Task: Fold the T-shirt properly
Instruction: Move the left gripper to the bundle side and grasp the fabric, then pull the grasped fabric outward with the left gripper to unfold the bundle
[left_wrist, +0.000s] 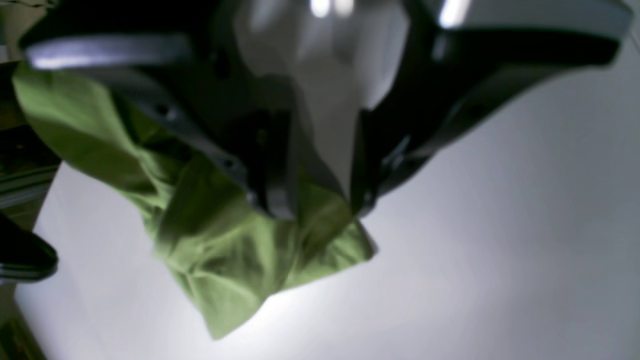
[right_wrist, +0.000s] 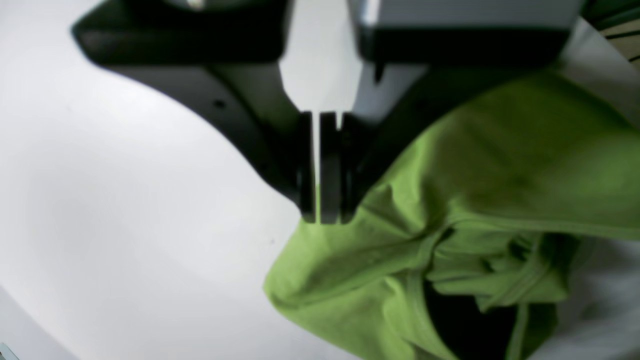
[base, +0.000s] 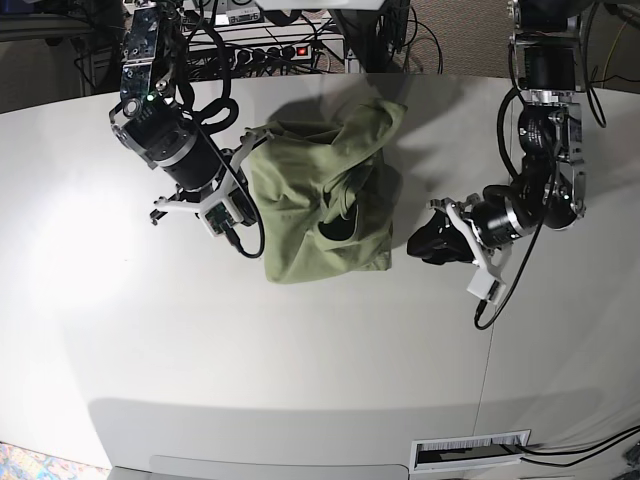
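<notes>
The olive-green T-shirt (base: 300, 215) lies crumpled on the white table (base: 300, 350), with its round neck opening (base: 336, 229) facing up. My right gripper (base: 243, 212) sits at the shirt's left edge. In the right wrist view its jaws (right_wrist: 320, 216) are shut, and the T-shirt (right_wrist: 450, 200) fans out from the tips. My left gripper (base: 421, 243) stands open just right of the shirt's right edge. In the left wrist view the left gripper (left_wrist: 320, 205) has its fingers spread, and a corner of the T-shirt (left_wrist: 225, 250) lies just beyond the tips.
Cables and a power strip (base: 285, 48) run along the table's far edge. A white slot with a label (base: 470, 450) sits at the front right. A thin seam (base: 487, 370) crosses the tabletop on the right.
</notes>
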